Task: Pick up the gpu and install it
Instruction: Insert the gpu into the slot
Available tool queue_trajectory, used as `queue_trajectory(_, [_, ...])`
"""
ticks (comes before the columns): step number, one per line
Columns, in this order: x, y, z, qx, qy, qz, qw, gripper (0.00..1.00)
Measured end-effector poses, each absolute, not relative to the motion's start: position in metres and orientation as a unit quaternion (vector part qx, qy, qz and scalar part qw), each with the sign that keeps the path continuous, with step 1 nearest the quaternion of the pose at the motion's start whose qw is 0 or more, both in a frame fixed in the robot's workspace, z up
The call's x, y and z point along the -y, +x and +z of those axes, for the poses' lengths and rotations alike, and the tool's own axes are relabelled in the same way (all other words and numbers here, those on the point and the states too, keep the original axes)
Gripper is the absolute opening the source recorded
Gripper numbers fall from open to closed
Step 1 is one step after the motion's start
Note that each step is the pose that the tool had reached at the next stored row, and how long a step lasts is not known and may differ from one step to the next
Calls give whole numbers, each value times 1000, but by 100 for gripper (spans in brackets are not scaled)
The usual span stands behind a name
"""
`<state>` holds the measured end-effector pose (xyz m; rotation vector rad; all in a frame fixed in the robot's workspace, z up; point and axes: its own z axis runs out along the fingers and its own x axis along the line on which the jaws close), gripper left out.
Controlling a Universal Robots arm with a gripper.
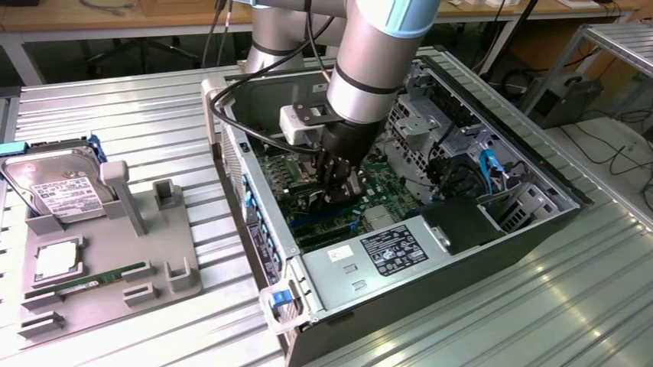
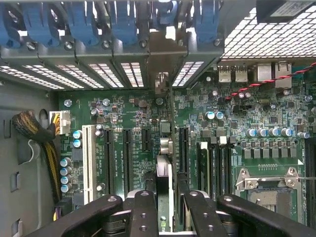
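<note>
The gpu (image 2: 164, 173) stands on edge between my fingers (image 2: 143, 210), seen as a thin strip running toward the rear slot openings. Its silver bracket (image 2: 161, 54) sits in the gap among the blue slot clips. My gripper (image 2: 165, 200) is shut on the gpu, low over the motherboard (image 2: 247, 123) and its black expansion slots (image 2: 126, 158). In the exterior view my gripper (image 1: 337, 183) reaches down inside the open computer case (image 1: 551, 191), with the black gpu (image 1: 329, 205) under it. I cannot tell whether the card is fully down in a slot.
A power supply (image 1: 393, 248) fills the case's near end, with drive cages and cables at the exterior view's right. On the exterior view's left, a grey fixture (image 1: 133, 229) holds a hard drive (image 1: 56, 187), a CPU (image 1: 56, 260) and a green RAM stick (image 1: 87, 279).
</note>
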<state>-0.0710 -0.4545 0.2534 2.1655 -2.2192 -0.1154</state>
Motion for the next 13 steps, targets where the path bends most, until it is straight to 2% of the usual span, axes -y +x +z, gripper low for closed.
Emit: queue_trajectory(13, [452, -72, 257, 715, 698, -31, 25, 26])
